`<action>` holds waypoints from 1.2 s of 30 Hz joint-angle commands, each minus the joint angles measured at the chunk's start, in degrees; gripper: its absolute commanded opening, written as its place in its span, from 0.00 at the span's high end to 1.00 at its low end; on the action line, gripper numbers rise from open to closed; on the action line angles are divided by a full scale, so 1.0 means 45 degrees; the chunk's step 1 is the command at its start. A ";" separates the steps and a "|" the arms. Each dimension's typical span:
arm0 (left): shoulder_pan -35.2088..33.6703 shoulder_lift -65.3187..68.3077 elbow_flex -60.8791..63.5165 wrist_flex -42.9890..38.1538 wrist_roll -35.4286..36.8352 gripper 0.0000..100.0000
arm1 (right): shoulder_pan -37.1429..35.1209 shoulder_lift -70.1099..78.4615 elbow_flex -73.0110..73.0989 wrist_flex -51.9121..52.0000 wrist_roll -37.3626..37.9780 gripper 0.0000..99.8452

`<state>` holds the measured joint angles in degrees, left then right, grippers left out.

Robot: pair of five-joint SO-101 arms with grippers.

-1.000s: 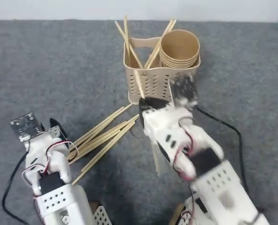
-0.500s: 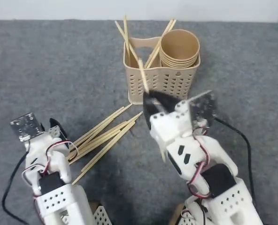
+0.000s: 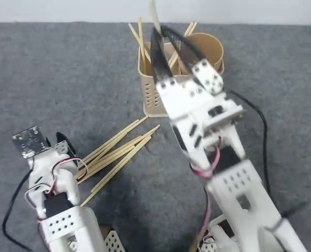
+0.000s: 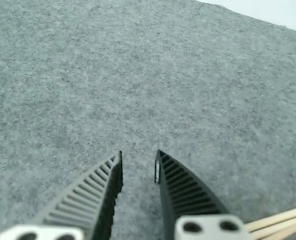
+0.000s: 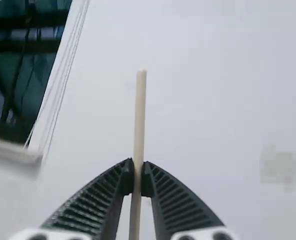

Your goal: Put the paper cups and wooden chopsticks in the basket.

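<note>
Right fingers now over basket, chopstick aligned lengthwise.

Right gripper rises from just in front of basket to above basket's opening. Right arm stretches forward from near side of basket, now covers most of basket's front wall and near edge of paper cups, both in plain sight earlier. Chopstick in right gripper swings from slant against basket's front wall to near upright over basket, free end past basket's far rim. Gripper's aim flips from down at basket's foot to up and away from basket.
</note>
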<state>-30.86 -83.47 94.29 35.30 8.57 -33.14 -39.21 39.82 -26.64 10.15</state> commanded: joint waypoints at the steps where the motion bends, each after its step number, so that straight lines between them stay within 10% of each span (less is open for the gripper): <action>1: 0.0234 -0.0137 -0.0029 -0.0332 -0.0059 0.89 | 0.0205 0.2393 -0.2813 -0.1651 0.0293 0.99; 9: 0.0391 -0.0137 -0.0029 -0.0332 -0.0098 0.89 | 0.1358 0.6261 -0.4904 -0.2432 0.0215 0.99; 20: 0.0449 -0.0137 -0.0029 -0.0449 -0.0117 0.89 | 0.1846 0.7082 0.0449 -0.7375 -0.0391 0.99; 28: 0.0449 -0.0137 -0.0010 -0.0567 -0.0098 0.89 | 0.1866 0.7140 0.1231 -0.7101 -0.1114 0.95; 36: 0.0449 -0.0137 0.0049 -0.0606 -0.0078 0.89 | 0.2042 0.5265 -0.0957 -0.2159 -0.2774 0.88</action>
<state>-29.36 -83.47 94.90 34.24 8.57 -25.14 -7.91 42.11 -45.45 1.10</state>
